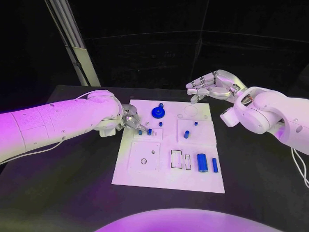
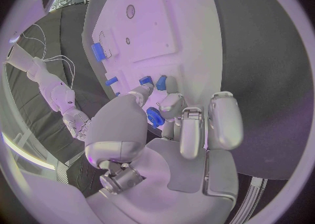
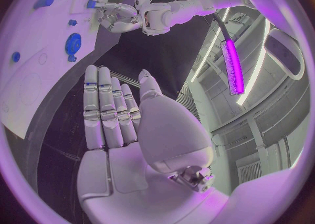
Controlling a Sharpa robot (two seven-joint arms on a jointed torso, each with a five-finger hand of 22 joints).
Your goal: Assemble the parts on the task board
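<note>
The white task board (image 1: 167, 171) lies in the middle of the black table. My left hand (image 1: 132, 121) hovers over its left edge, and nothing sits pinched between its thumb and fingers. Two small blue pegs (image 1: 149, 131) stand in the board just past the fingertips (image 2: 161, 83). A round blue disc with a knob (image 1: 159, 112) sits near the board's far edge. My right hand (image 1: 211, 86) is raised beyond the far right corner, fingers straight and holding nothing.
A blue peg (image 1: 186, 134) stands mid-board, with a smaller one (image 1: 195, 123) behind it. A blue cylinder (image 1: 203, 163) and a thin blue bar (image 1: 215, 165) lie at the near right, beside a rectangular slot (image 1: 176, 158). A metal post (image 1: 74, 43) rises at the back left.
</note>
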